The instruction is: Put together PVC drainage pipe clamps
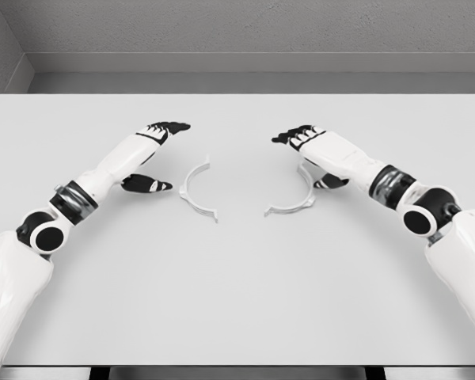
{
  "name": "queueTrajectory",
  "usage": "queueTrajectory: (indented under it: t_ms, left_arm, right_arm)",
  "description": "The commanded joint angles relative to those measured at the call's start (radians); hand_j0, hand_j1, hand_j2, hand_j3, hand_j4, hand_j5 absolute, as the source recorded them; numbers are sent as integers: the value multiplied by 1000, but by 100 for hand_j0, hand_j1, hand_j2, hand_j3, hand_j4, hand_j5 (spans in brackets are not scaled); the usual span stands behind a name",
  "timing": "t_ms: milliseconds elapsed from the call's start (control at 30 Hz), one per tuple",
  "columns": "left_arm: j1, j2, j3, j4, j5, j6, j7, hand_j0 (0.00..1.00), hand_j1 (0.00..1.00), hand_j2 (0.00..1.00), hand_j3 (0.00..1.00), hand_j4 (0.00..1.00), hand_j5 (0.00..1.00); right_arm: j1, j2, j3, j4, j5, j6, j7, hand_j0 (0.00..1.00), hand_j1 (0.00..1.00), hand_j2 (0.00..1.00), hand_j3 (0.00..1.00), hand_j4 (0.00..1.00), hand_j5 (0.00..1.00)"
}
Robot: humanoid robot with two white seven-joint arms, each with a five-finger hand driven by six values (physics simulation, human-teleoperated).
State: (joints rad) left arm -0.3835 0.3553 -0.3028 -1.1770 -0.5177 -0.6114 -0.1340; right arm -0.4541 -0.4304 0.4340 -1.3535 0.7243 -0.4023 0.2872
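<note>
Two white half-ring clamp pieces lie flat on the table. The left clamp half (193, 192) curves with its opening toward the right; the right clamp half (297, 198) curves with its opening toward the left. My left hand (162, 154) hovers just left of the left half, fingers spread, thumb low, holding nothing. My right hand (305, 154) hangs over the upper end of the right half, fingers extended and thumb below, nothing grasped. Part of the right half's top end is hidden by that hand.
The white table (237, 301) spans the whole view, with a grey wall behind its far edge. Its front edge runs along the bottom of the picture. Both forearms reach in from the lower corners.
</note>
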Motion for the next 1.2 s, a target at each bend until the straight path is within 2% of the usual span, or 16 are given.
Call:
queueTrajectory:
  t_ms: [0,100,333,400,533,767,1167]
  left_arm:
    - [0,1,1,-1,7,1,1,100,100,100,100,100,100]
    - [0,1,1,-1,7,1,1,100,100,100,100,100,100]
    - [2,1,1,-1,8,1,1,100,100,100,100,100,100]
    - [2,1,1,-1,8,1,1,100,100,100,100,100,100]
    - [0,-3,-2,2,5,1,1,100,100,100,100,100,100]
    - [0,-12,-9,17,4,1,-1,100,100,100,100,100,100]
    - [6,-33,-10,3,4,1,1,100,100,100,100,100,100]
  right_arm:
    - [0,15,11,2,-3,10,0,100,100,100,100,100,100]
    - [-21,30,29,28,-3,10,0,100,100,100,100,100,100]
    - [-43,25,14,25,-11,14,0,100,100,100,100,100,100]
    - [-25,18,-17,14,-14,10,1,100,100,100,100,100,100]
    - [41,-47,-21,-95,-16,10,1,100,100,100,100,100,100]
    - [71,-50,-17,-116,-13,10,1,100,100,100,100,100,100]
    - [69,-38,15,-102,-8,16,3,100,100,100,100,100,100]
